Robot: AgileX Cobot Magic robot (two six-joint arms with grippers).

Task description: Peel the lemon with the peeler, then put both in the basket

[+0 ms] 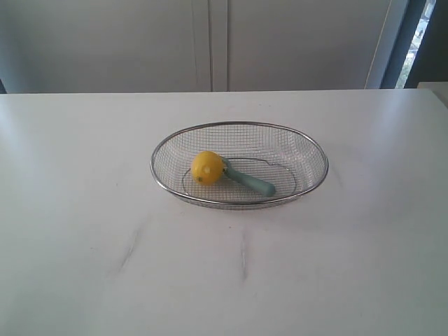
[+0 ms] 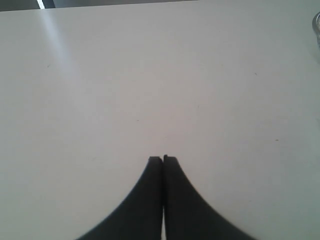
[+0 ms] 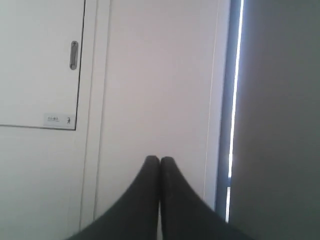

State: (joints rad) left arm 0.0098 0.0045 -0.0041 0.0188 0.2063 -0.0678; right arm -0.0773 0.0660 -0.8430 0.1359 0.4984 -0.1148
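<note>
The yellow lemon (image 1: 207,168) lies inside the wire mesh basket (image 1: 312,150), left of its middle. The teal-handled peeler (image 1: 252,182) lies in the basket too, its head tucked against the lemon and its handle pointing to the right front. Neither arm shows in the exterior view. In the left wrist view my left gripper (image 2: 163,159) is shut with nothing in it, above bare white table. A sliver of the basket's rim (image 2: 317,25) shows at that view's edge. My right gripper (image 3: 160,160) is shut and empty, pointing at a wall and cabinet doors.
The basket stands mid-table on a white tabletop (image 1: 84,210). Pale cabinet doors (image 1: 210,42) run behind the table's far edge, and a window strip (image 1: 420,35) is at the back right. A door handle (image 3: 74,55) shows in the right wrist view.
</note>
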